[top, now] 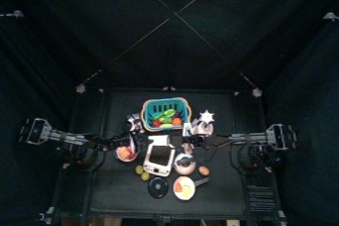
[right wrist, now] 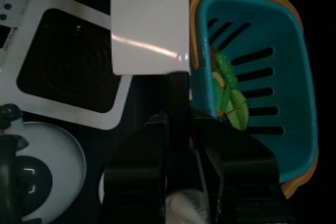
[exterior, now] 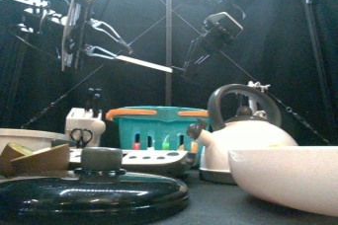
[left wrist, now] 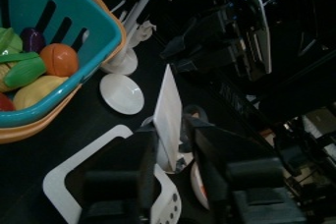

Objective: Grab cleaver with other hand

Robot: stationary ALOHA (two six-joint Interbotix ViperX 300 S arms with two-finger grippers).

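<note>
From above, both arms meet over the middle of the table (top: 117, 198), with the basket (top: 163, 114) of toy food near the back edge.

From the front, the cleaver (exterior: 142, 64) is held high in the air between the two arms, its blade level, above the basket and the kettle (exterior: 247, 135).

The left wrist view shows the left gripper (left wrist: 168, 169) open around one end of the cleaver, whose blade (left wrist: 168, 120) stretches away toward the other arm.

The right wrist view shows the right gripper (right wrist: 184, 95) closed on the cleaver, blade over the cooktop (right wrist: 73, 63).

Judging by this, only the right gripper holds it: the left is open around the blade.
</note>
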